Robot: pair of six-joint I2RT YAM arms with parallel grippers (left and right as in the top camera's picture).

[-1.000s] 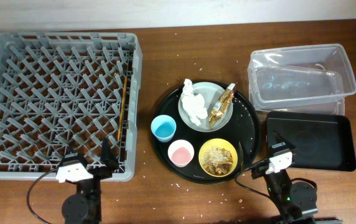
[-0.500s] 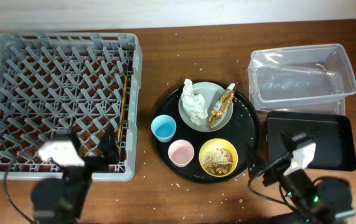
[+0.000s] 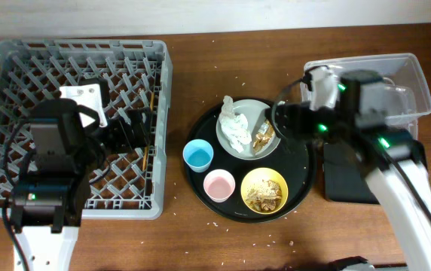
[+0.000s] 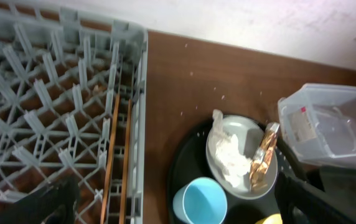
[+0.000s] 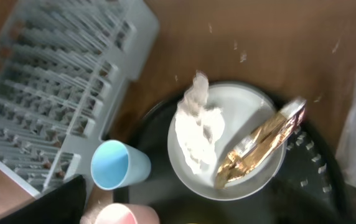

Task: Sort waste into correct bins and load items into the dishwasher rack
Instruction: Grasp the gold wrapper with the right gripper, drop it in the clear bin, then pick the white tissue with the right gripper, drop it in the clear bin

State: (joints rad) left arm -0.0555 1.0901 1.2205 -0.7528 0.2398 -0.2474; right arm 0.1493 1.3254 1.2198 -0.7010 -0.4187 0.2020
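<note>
brown wooden bench (image 3: 238, 60) underneath everything, grey rack (image 3: 19, 68) on the left. left end effector (image 3: 132, 129) hangs over the rack's right edge, fingers (image 4: 47, 202) spread wide. right end effector (image 3: 282, 120) hovers by the plate's right rim; it's spread open. plate (image 3: 251, 113) sits on a round tray (image 3: 194, 179), holding tissue (image 3: 233, 124) and wrapper (image 3: 264, 135). blue cup (image 3: 198, 155), pink cup (image 3: 218, 184) and bowl (image 3: 247, 184) of scraps (image 3: 264, 192) share that tray. tub (image 3: 411, 83) and black tray (image 3: 343, 177) lie to the right.

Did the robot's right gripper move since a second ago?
Yes. The right gripper went toward the table's far side and leftward. It was by the near-left corner of the shallow black tray, and now it hangs beyond that tray, beside the plate.
</note>
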